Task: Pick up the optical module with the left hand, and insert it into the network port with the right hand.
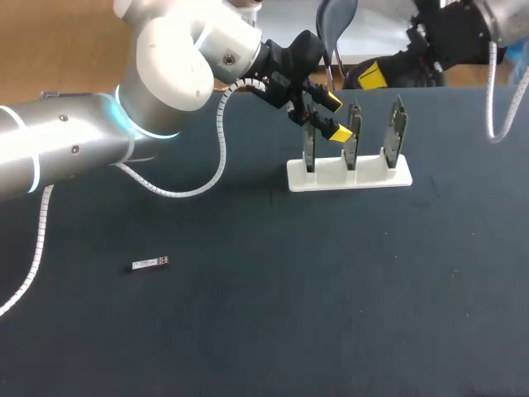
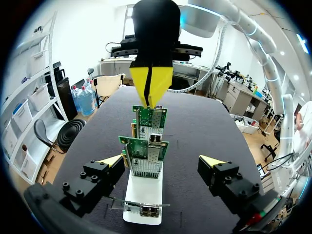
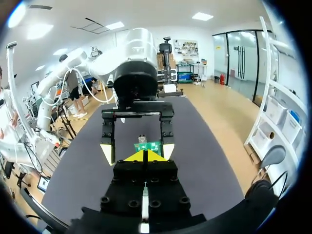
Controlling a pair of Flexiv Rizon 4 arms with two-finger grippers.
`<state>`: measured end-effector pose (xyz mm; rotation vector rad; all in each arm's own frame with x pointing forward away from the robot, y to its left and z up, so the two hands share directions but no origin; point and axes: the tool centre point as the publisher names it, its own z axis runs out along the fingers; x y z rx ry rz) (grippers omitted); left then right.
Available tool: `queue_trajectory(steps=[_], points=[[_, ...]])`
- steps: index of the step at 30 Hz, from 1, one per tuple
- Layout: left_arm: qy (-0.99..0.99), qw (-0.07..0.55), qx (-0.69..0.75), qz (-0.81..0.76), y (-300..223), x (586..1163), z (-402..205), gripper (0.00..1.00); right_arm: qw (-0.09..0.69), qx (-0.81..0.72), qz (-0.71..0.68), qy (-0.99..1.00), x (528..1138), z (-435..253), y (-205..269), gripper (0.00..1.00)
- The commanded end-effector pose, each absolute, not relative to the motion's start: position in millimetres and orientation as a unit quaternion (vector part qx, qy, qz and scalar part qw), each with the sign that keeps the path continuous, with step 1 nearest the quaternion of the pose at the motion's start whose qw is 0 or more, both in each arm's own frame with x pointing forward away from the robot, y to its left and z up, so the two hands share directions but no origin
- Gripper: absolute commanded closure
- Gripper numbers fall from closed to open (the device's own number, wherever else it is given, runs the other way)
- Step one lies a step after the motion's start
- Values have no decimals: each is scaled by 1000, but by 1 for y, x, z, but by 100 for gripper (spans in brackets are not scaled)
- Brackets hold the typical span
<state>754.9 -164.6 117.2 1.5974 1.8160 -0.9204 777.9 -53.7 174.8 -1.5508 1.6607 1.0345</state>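
White left arm (image 1: 165, 74), coiled cable (image 1: 222, 141), black yellow-tipped tool (image 1: 335, 117).

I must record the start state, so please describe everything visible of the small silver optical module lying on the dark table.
The small silver-grey optical module is a slim rectangular bar, metallic by its look. It lies flat on the dark table, on the robot's left side, far from the white stand of green boards. Only the table touches it; finer details are too small to tell.
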Motion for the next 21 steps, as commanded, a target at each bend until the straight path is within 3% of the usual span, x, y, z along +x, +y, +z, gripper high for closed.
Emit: queue_trajectory(steps=[1, 13, 21], points=[[676, 271, 594, -341, -165, 756, 118, 0, 324, -596, 393, 622, 768, 178, -77, 100], [676, 271, 594, -341, -165, 756, 118, 0, 299, -608, 397, 619, 759, 165, -135, 100], [676, 271, 594, -341, -165, 756, 118, 0, 284, -610, 400, 622, 754, 157, -147, 100]])
